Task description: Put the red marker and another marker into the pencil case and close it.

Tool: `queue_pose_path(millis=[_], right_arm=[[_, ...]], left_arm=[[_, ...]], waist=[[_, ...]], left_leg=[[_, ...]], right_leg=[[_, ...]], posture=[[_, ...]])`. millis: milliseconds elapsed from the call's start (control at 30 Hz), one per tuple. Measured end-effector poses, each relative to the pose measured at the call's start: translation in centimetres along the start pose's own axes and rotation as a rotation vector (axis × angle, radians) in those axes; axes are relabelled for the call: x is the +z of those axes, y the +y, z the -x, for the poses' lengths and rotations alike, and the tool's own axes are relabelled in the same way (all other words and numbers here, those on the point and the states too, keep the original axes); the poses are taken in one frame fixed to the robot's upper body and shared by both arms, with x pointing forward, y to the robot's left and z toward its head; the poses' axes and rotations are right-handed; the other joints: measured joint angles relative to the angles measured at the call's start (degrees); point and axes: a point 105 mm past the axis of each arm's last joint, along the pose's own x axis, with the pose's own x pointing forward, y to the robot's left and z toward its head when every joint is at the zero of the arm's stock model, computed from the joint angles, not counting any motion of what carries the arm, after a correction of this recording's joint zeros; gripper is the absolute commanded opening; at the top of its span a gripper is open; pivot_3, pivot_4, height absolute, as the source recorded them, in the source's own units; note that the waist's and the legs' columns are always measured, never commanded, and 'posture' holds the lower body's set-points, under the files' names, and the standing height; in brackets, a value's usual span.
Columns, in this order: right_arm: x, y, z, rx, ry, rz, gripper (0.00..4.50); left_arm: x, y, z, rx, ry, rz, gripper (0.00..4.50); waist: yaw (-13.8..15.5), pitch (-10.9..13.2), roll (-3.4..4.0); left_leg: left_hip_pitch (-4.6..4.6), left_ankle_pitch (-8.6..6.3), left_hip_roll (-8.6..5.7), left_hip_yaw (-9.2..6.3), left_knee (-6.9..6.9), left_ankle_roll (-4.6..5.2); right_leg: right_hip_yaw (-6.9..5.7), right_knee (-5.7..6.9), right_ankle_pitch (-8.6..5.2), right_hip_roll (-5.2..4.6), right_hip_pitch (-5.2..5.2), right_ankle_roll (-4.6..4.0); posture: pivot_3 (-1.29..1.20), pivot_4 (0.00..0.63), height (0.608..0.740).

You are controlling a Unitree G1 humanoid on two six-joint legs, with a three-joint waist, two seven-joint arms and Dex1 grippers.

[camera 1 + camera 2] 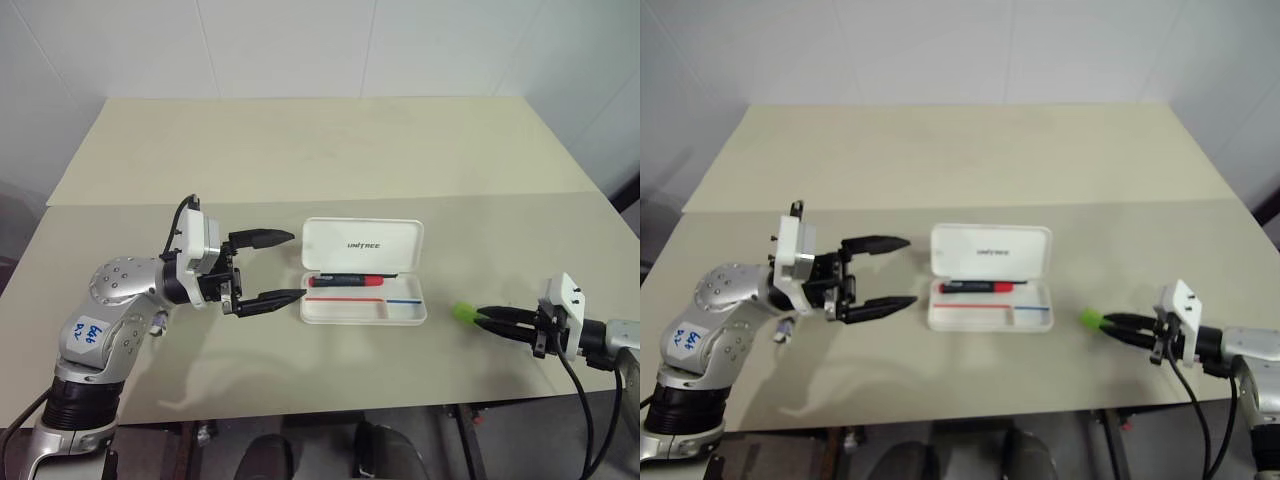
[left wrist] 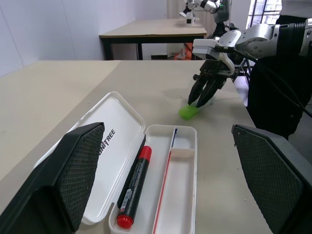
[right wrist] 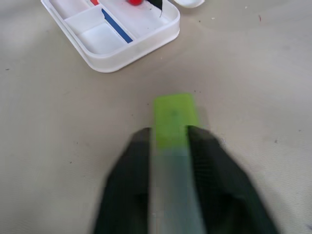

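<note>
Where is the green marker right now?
The green marker is between the right gripper's fingers, over the table on the robot's right, just right of the open pencil case with the red marker inside.

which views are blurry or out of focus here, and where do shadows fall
Right wrist view: the right gripper's fingers and the green-capped marker are soft and smeared, while the pencil case beyond is sharper. Left wrist view: the near fingers are slightly soft, the red marker crisp. Left eye view: a faint soft shadow lies on the table below the left gripper.
</note>
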Motion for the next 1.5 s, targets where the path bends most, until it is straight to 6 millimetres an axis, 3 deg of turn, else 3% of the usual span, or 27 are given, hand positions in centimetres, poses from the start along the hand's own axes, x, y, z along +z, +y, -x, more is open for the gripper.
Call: queue_pose_path(millis=[133,300,467,667,800,933,967,1200,1367,1500], right_arm=[[0.6,-0.3,0.2,0.004,0.002,0.028,3.69],[0.6,-0.3,0.5,0.016,0.020,0.053,3.69],[-1.1,0.3,0.1,0.057,0.076,0.009,3.69],[-1.9,-0.8,-0.3,0.053,0.111,0.018,3.69],[-2.0,-1.1,-0.4,0.051,0.107,0.018,2.76],[-1.8,-1.0,-0.8,0.056,0.086,0.022,1.26],[-1.8,-0.9,-0.9,0.059,0.080,0.028,1.09],[-0.6,-0.5,-2.1,0.083,0.035,0.070,1.10],[4.7,-1.7,-3.4,0.085,-0.078,0.217,1.10],[8.1,-1.3,-4.0,0.126,-0.144,0.281,1.10]], left_arm=[[0.0,0.0,0.0,0.000,0.000,0.000,4.50],[0.0,0.0,0.0,0.001,-0.002,0.000,4.50],[0.1,0.0,-0.1,0.000,-0.004,-0.003,4.50],[0.4,0.2,-0.2,-0.004,-0.006,-0.017,4.50],[0.5,0.2,-0.2,-0.006,-0.004,-0.021,4.50],[0.5,0.3,-0.1,-0.003,0.003,-0.023,4.50],[0.4,0.2,-0.1,-0.003,0.003,-0.021,4.50],[0.4,0.2,-0.1,-0.001,0.004,-0.020,4.50],[0.4,0.2,-0.1,-0.008,0.003,-0.027,4.50],[0.4,0.2,0.0,-0.011,0.006,-0.031,4.50]], waist=[[0.07,0.00,0.00],[0.06,0.00,0.00],[0.05,0.00,0.00],[-0.19,-0.03,-0.05],[-0.16,-0.09,-0.14],[-0.10,-0.09,-0.14],[-0.13,-0.09,-0.14],[-0.37,-0.03,-0.05],[-0.57,0.05,0.11],[0.04,0.05,0.11]], left_leg=[[0.01,0.00,0.00,-0.01,0.00,0.00],[-0.01,0.00,0.00,0.00,0.00,0.00],[-0.02,0.00,-0.01,0.01,0.00,0.00],[0.06,0.01,0.00,0.02,0.10,-0.01],[0.03,0.01,0.02,-0.01,0.27,-0.01],[-0.01,0.01,0.06,-0.05,0.26,-0.01],[-0.01,0.01,0.06,-0.04,0.25,-0.01],[-0.03,0.00,0.06,-0.02,0.26,-0.01],[-0.03,0.01,0.07,-0.04,0.25,-0.01],[-0.12,0.00,0.05,-0.09,0.23,-0.01]], right_leg=[[0.00,0.02,0.00,0.00,0.00,0.00],[-0.01,-0.01,0.00,0.00,0.00,0.00],[-0.01,-0.03,0.00,-0.01,0.00,0.00],[0.03,0.06,0.01,0.00,0.06,-0.01],[0.03,0.12,0.02,-0.01,0.09,-0.01],[-0.01,0.09,0.02,0.02,0.06,-0.02],[-0.01,0.08,0.02,0.02,0.05,-0.02],[0.01,0.09,0.02,0.01,0.04,-0.02],[0.01,0.10,0.04,0.03,0.01,-0.02],[-0.04,0.07,0.03,0.01,-0.03,-0.03]], posture=[[0.00,0.150,0.740],[0.00,0.150,0.740],[0.00,0.150,0.740],[0.00,0.150,0.740],[0.00,0.150,0.740],[0.00,0.150,0.740],[0.00,0.150,0.740],[0.00,0.150,0.740],[0.00,0.150,0.740],[0.00,0.150,0.740]])
